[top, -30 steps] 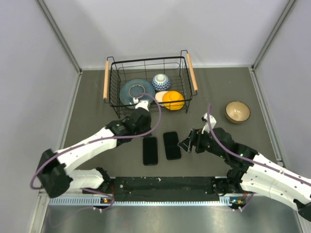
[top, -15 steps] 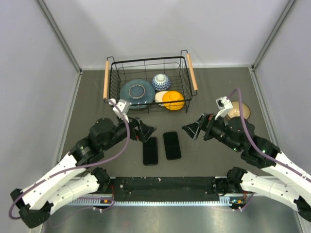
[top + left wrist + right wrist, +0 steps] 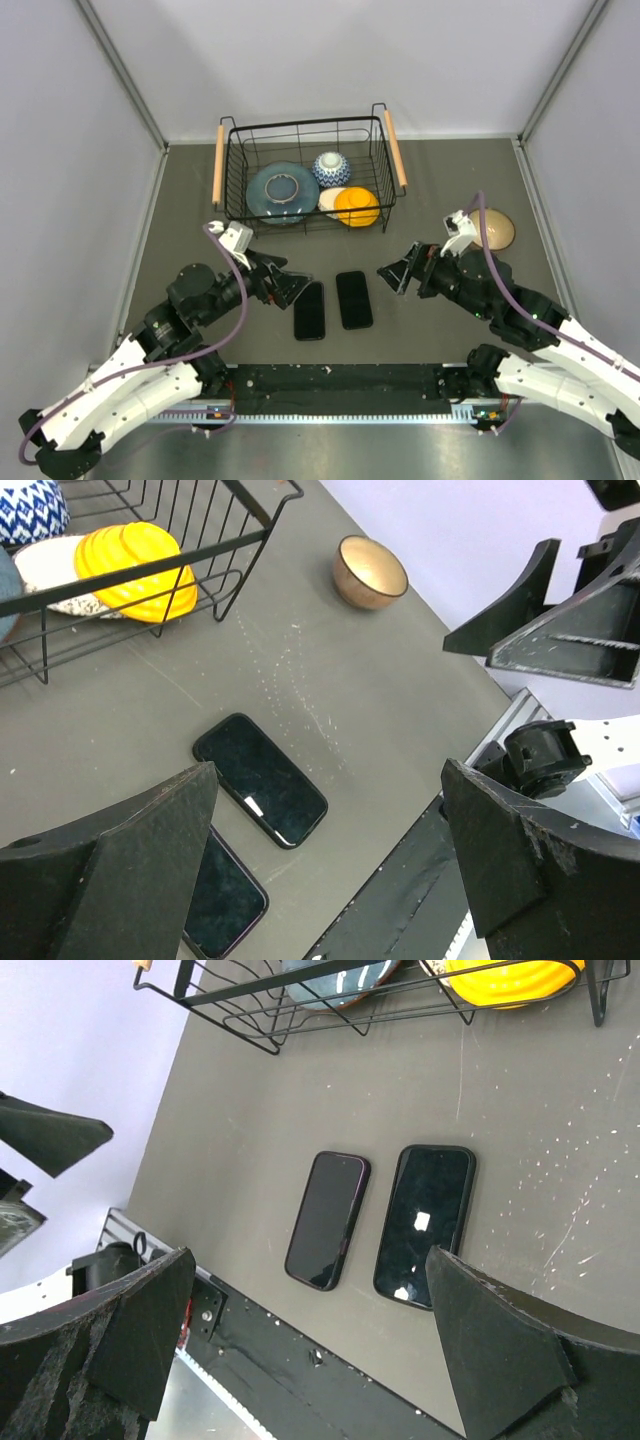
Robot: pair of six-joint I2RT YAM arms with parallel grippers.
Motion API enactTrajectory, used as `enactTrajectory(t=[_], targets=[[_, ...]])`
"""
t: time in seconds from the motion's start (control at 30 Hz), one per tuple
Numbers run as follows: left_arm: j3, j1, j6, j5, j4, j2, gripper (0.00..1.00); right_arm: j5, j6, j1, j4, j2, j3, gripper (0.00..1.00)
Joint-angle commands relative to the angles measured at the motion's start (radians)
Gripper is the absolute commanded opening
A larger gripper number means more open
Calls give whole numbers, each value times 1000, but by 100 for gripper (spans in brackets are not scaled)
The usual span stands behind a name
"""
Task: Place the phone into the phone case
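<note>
- The phone [image 3: 353,299] lies flat on the table [image 3: 450,180] between the two grippers, with its long axis going from near to far; the purple phone [image 3: 309,310] lies just beside it on the left
- A duller black edge goes around its glossy face; I judge this is the phone case [image 3: 440,1149], because no separate shell shows
- The right gripper [image 3: 393,272] is the nearer one: the phone is to its left and a little nearer
- The left gripper [image 3: 288,282] hangs beside the purple phone
- Both grippers have their jaws apart and hold nothing
</note>
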Motion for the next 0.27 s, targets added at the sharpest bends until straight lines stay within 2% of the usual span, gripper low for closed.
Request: enactTrajectory(t=[0.0, 0.23], targets=[[-34, 0, -1, -7, 31, -22, 99, 27, 12, 2, 30, -23, 6, 99], [-37, 0, 24, -24, 25, -20, 99, 4, -18, 2, 61, -33, -8, 99]])
